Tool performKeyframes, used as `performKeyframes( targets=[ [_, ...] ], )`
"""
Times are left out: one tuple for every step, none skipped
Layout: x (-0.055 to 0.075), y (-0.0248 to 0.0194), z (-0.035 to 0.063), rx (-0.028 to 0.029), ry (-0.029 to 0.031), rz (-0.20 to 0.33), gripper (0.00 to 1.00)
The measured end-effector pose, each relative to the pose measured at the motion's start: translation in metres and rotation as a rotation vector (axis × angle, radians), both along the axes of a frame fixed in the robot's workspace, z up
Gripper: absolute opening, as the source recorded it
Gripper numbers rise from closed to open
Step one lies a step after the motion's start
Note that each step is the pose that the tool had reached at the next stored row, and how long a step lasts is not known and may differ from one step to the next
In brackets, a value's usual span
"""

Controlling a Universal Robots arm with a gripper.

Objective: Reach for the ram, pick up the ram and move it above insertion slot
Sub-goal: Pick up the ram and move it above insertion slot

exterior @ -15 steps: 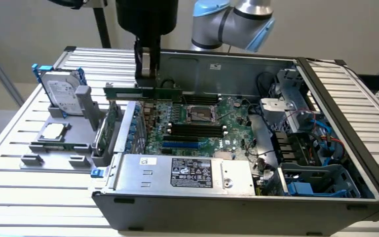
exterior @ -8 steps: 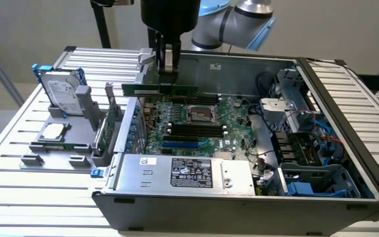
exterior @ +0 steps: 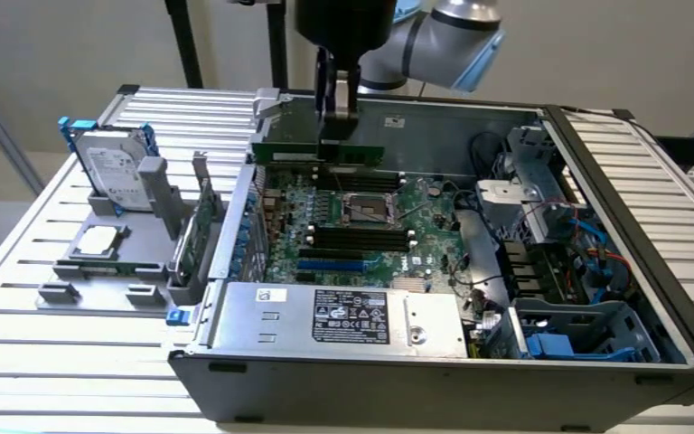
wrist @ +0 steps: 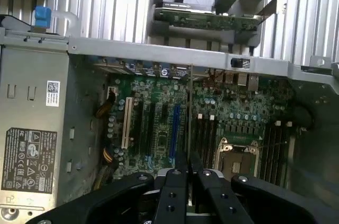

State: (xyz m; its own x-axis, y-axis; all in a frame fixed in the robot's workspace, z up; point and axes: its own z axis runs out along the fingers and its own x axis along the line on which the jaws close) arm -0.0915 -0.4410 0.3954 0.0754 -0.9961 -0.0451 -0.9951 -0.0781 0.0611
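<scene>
The ram [exterior: 289, 150], a long thin green stick, hangs level over the far part of the motherboard [exterior: 323, 258] inside the open computer case. My gripper [exterior: 336, 134] comes down from above and is shut on the ram near its middle. In the wrist view the ram [wrist: 189, 102] appears edge-on as a thin line running out from between the black fingers [wrist: 175, 181] of the gripper [wrist: 189, 161]. Black memory slots [exterior: 353, 237] lie beside the CPU socket [exterior: 371, 210], below and nearer than the ram; the slots [wrist: 204, 134] sit just beside the ram's edge.
A silver hard drive [exterior: 118, 172] and an upright green card [exterior: 202, 217] stand in a grey fixture at the exterior view's left. The power supply [exterior: 347, 316] fills the case's near side. Drive cages and blue cables [exterior: 576, 262] crowd the right.
</scene>
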Motion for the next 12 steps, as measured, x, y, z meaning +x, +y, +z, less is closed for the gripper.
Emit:
performKeyframes(
  targets=[
    [0.003, 0.0032, -0.0003, 0.0, 0.0, 0.0, 0.13],
    [0.006, 0.006, -0.0006, 0.0001, 0.0, 0.0, 0.13],
    [0.009, 0.0087, -0.0009, 0.0, 0.0, 0.0, 0.13],
    [0.011, 0.0112, -0.0011, 0.0, 0.0, 0.0, 0.13],
    [0.014, 0.0136, -0.0013, 0.0, 0.0, 0.0, 0.13],
    [0.017, 0.0158, -0.0015, 0.0001, 0.0, 0.0, 0.13],
    [0.02, 0.0178, -0.0017, 0.0001, -0.0001, 0.0, 0.13],
    [0.022, 0.0196, -0.0019, 0.0, 0.0, 0.0, 0.13],
    [0.025, 0.0212, -0.0021, 0.0001, -0.0001, 0.0, 0.13],
    [0.027, 0.0228, -0.0023, -0.0001, 0.0, 0.0, 0.13],
    [0.029, 0.0241, -0.0025, 0.0, 0.0, -0.001, 0.13],
    [0.032, 0.0255, -0.0027, 0.0, 0.0, -0.002, 0.13]
  ],
)
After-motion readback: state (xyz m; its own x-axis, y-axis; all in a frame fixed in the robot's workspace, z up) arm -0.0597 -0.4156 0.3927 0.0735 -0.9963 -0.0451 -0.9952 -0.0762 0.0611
